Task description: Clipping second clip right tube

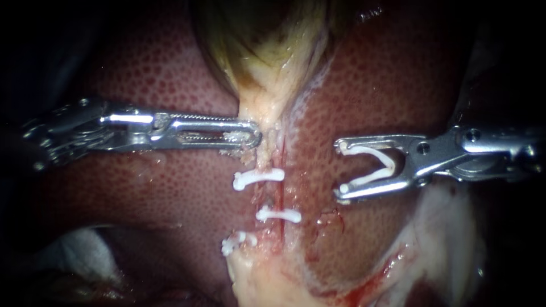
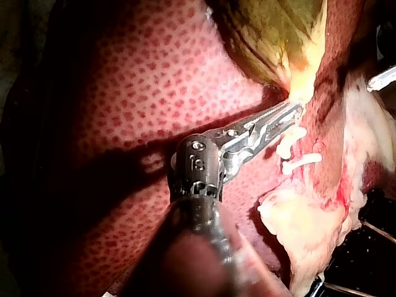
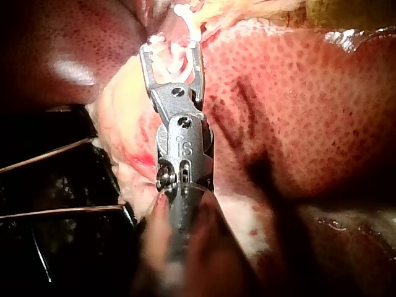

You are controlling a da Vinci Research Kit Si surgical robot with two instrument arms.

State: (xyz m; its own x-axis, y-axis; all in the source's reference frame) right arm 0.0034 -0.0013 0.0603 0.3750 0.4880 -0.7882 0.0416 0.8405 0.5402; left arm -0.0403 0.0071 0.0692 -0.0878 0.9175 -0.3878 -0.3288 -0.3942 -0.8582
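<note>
The mottled dark-red liver [image 1: 170, 74] fills the field. The greenish-yellow gallbladder [image 1: 261, 34] narrows downward into a pale yellow stalk [image 1: 263, 111] that runs top to bottom. Along the stalk's right edge runs a thin red tube [image 1: 282, 199], which I take for the right tube. Three white plastic clips [image 1: 259, 178] lie across the stalk. The left instrument [image 1: 253, 136] has its claw closed on the stalk just above them. The right instrument [image 1: 339, 170], the farther from that tube, lies level to its right and apart from it. Its claw is spread wide, cradling an open white V-shaped clip [image 1: 389, 169] whose mouth faces the tube. A quarter-turn roll and then a straight leftward advance should straddle it.
</note>
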